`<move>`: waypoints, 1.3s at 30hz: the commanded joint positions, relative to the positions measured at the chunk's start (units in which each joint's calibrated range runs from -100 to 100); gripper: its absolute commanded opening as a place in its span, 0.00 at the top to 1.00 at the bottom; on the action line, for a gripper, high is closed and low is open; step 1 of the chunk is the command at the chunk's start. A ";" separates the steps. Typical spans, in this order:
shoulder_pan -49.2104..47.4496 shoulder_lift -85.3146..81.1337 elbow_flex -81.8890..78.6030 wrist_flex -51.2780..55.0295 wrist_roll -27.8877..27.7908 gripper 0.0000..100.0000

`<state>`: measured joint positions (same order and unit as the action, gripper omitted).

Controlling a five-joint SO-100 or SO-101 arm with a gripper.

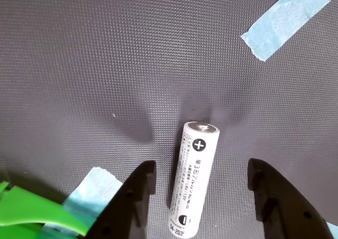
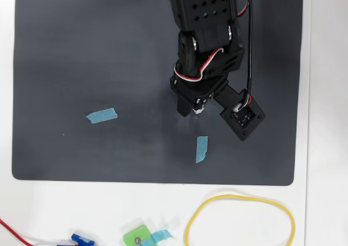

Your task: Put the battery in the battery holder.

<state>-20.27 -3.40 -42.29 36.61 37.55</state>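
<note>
Battery (image 1: 193, 182) (plus end up) lies on the dark mat (image 1: 105, 65) between the spread claw (image 1: 203, 191).

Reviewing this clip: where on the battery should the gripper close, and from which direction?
Mid-body of the battery, coming straight down: it lies flat on the mat, its long axis running between the open gripper fingers, so they close across its round sides.

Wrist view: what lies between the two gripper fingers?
In the wrist view, the battery lies between the open fingers on the dark mat, plus end pointing away. Bare mat shows on both its sides; neither finger touches it.
</note>
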 commanded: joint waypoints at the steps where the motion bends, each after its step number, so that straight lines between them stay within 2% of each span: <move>1: -0.33 -0.66 2.55 -0.85 -0.41 0.82; 34: -0.75 0.03 5.28 0.19 -1.09 0.82; 39: -0.75 0.03 5.37 2.82 -1.61 0.82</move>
<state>-21.28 -3.06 -39.75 38.33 36.41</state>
